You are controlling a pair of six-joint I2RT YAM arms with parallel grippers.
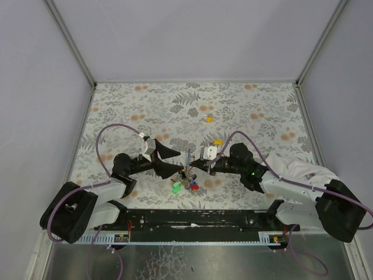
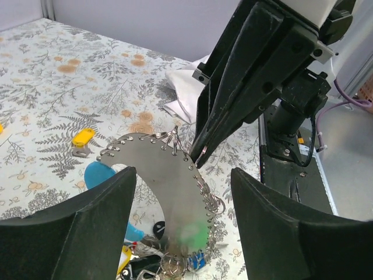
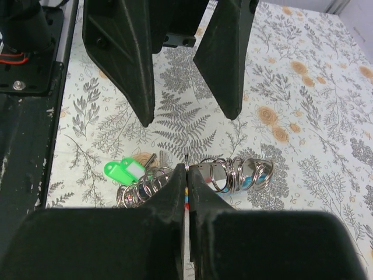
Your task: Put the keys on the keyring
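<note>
From above, my left claw (image 1: 179,162) stands open, facing the right claw (image 1: 191,165). The keys (image 1: 187,184) sit bunched just beside them, and a yellow key (image 1: 217,142) lies apart.

Left wrist: the right claw pinches a curved strip (image 2: 169,186), with the keyring (image 2: 173,265) at its lower end.

Right wrist: its fingers are clamped tight on the strip's edge.

We had open table (image 1: 145,105) far and left; near centre, the keys (image 1: 187,185) and the right gripper (image 1: 193,165) blocked passage.
</note>
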